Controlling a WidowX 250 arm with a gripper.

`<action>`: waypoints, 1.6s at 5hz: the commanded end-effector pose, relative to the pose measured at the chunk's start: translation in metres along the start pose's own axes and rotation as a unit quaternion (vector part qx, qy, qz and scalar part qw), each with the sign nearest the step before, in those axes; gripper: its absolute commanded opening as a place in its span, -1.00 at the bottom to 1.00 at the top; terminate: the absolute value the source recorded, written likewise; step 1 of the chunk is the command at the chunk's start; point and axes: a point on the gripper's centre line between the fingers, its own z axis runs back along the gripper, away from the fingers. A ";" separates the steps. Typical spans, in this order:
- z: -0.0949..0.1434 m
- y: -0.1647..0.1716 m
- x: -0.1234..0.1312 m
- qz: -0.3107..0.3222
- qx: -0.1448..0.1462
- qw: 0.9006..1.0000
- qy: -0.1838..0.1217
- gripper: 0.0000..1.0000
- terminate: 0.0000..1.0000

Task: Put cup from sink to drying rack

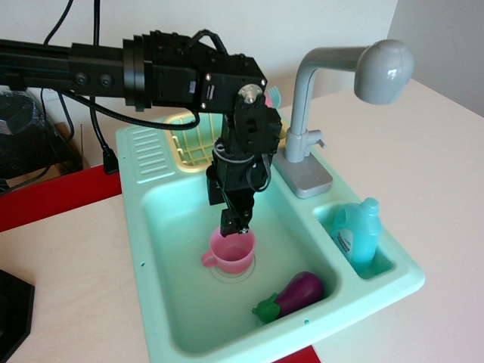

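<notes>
The pink cup (231, 254) stands upright on the drain in the middle of the mint-green sink (162, 265), with its loop handle pointing left. My gripper (235, 227) points straight down into the basin, its black fingertips at the cup's far rim. The fingers overlap from this angle, so I cannot tell whether they pinch the rim. The pale yellow drying rack (189, 144) sits at the back of the sink unit, partly hidden behind my arm.
A purple toy eggplant (296, 293) lies at the basin's front right. A grey faucet (333, 91) rises at the back right. A blue bottle (357, 233) stands in the small side compartment. A ribbed drainboard (150, 151) is at the back left.
</notes>
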 end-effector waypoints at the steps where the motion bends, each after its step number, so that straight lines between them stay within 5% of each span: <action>1: 0.000 0.000 0.000 0.000 0.000 1.000 0.000 1.00 -1.00; 4: -0.029 0.007 0.004 0.017 0.017 0.999 0.027 1.00 -1.00; 5: -0.036 0.005 0.001 0.020 0.028 0.999 0.024 -1.00 -1.00; 8: -0.027 0.003 -0.009 0.028 0.015 0.999 -0.006 -1.00 -1.00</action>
